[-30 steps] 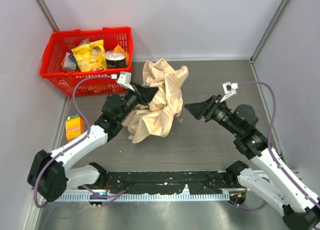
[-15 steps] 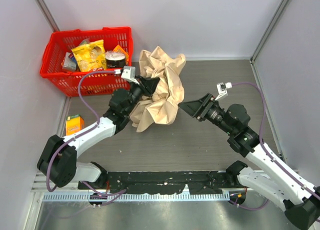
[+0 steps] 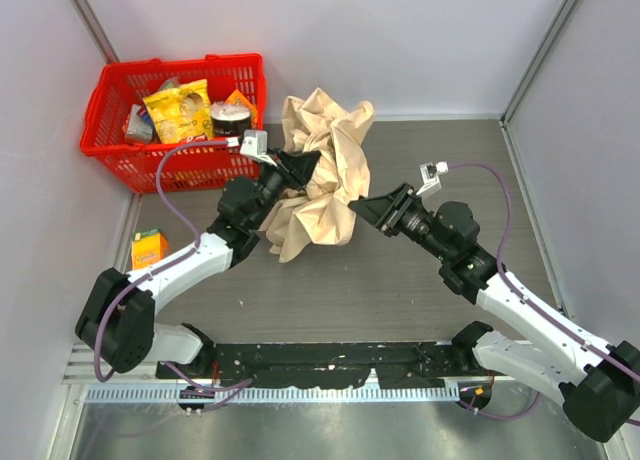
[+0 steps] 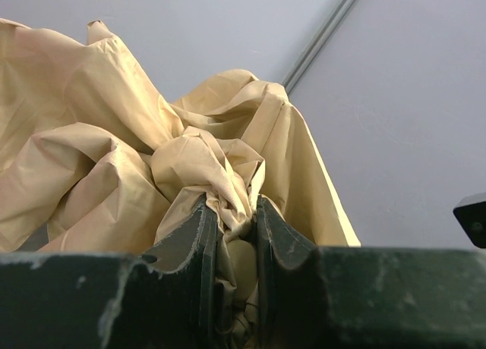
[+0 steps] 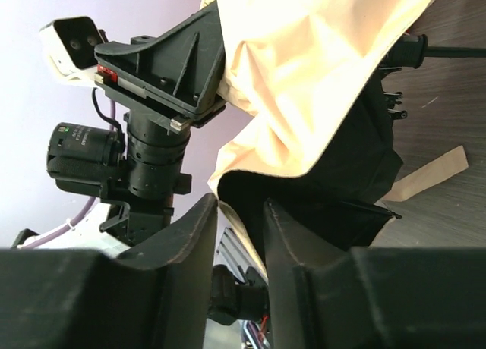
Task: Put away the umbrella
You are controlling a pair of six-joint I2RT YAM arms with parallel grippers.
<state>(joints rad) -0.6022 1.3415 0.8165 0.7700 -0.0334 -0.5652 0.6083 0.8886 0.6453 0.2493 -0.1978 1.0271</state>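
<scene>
The umbrella (image 3: 322,185), crumpled near the far edge of the tabletop (image 3: 430,150), is clamped at a canopy fold (image 4: 216,171) by the left fingers (image 4: 194,243). The right fingers (image 5: 190,243), narrowly parted, hold nothing. Gathering is judged underway; the canopy edge (image 5: 262,155) should be grasped next.

The left hand (image 3: 298,170) has shifted the umbrella (image 3: 335,150) slightly toward the far edge of the surface (image 3: 400,290). The right hand (image 3: 358,208) has swung left and now meets the cloth's right side.
</scene>
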